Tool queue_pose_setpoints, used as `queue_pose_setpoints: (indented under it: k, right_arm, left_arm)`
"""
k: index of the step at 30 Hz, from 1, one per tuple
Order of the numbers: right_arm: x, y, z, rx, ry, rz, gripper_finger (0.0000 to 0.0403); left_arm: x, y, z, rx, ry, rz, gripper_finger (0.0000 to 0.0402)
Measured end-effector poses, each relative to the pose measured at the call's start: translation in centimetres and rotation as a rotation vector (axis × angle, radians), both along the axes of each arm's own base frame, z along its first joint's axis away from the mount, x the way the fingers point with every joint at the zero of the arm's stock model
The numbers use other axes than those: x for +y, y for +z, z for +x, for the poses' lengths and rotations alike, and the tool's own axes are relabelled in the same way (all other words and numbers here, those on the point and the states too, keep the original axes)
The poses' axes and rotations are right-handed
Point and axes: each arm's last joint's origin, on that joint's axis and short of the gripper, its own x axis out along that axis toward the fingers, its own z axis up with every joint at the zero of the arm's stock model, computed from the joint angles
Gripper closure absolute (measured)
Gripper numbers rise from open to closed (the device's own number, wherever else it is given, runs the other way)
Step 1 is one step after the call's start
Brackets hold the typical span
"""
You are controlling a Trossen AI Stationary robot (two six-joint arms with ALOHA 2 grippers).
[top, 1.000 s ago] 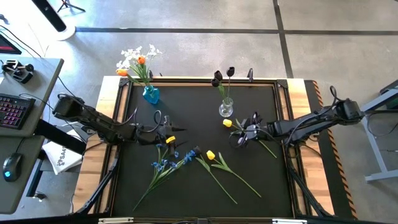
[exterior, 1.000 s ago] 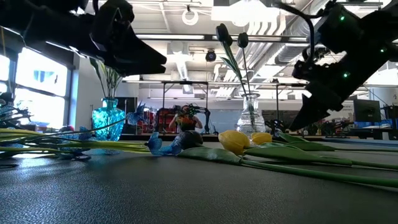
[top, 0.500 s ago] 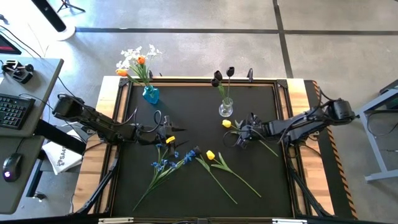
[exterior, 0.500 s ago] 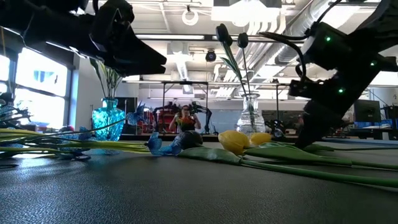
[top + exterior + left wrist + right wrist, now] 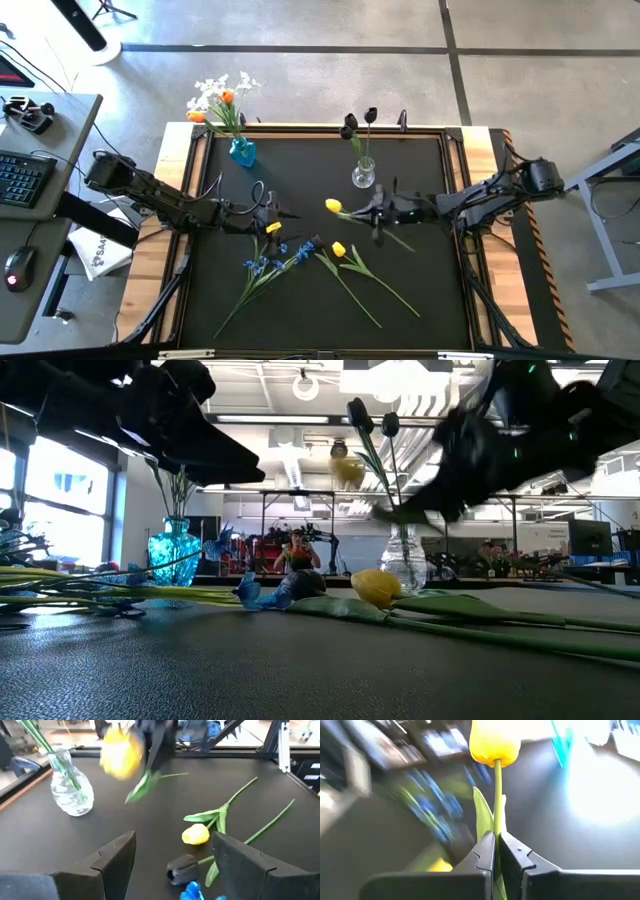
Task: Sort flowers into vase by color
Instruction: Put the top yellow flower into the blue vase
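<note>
My right gripper (image 5: 375, 210) is shut on a yellow tulip (image 5: 333, 206), held above the mat's middle near the clear vase (image 5: 363, 175) of dark tulips. My left gripper (image 5: 272, 216) hovers open left of centre, with nothing between its fingers (image 5: 122, 854). On the mat near it lie another yellow tulip (image 5: 338, 249), a dark tulip (image 5: 182, 867) and blue sprays (image 5: 268, 263). The blue vase (image 5: 242, 150) at the far left holds white and orange flowers. My right gripper pinches the yellow tulip's green stem (image 5: 496, 837) between its two fingers, a short way below the bloom (image 5: 495, 742), beside a leaf. The fingers come from the table's right, roughly along the stem. The bloom (image 5: 347, 470) points past the fingertips toward the left, lifted clear of the mat.
Long green stems (image 5: 385, 285) and leaves spread over the mat's near half. A desk with a keyboard (image 5: 25, 175) stands off the table's left side. The mat's far right and near right are bare.
My right gripper has dropped onto the yellow tulip, shut on its stem and carried it up and toward the table's left. The tulip, which lay on the mat, is now lifted with its bloom leading.
</note>
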Motion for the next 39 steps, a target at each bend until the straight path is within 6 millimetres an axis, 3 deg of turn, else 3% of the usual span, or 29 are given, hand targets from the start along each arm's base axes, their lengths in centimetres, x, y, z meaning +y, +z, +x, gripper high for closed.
queue_pose_setpoints:
  k: [5, 10, 17, 29, 34, 39]
  right_arm:
    - [0.2, 3.7, 0.4, -0.389, 0.093, -0.101, 0.0394]
    - [0.3, 5.7, 0.2, -0.580, 0.111, -0.177, 0.0399]
    - [0.9, 7.2, 1.3, -0.641, 0.120, -0.256, 0.0399]
    - [3.1, 7.9, 6.0, -0.671, 0.168, -0.359, 0.0400]
    - [3.6, 7.3, 6.7, -0.656, 0.183, -0.359, 0.0400]
    - [3.9, 7.4, 6.6, -0.660, 0.189, -0.365, 0.0400]
  left_arm:
    - [0.0, 0.5, 0.1, -0.047, -0.024, 0.068, 0.0154]
    - [0.0, 1.8, 0.4, -0.176, -0.031, 0.111, 0.0154]
    - [0.5, 3.2, 2.3, -0.227, -0.066, 0.162, 0.0154]
    - [0.3, 4.6, 10.5, -0.265, -0.172, 0.237, 0.0154]
    - [-0.1, 5.0, 11.2, -0.277, -0.179, 0.239, 0.0165]
    - [-0.5, 5.4, 11.0, -0.286, -0.190, 0.240, 0.0211]
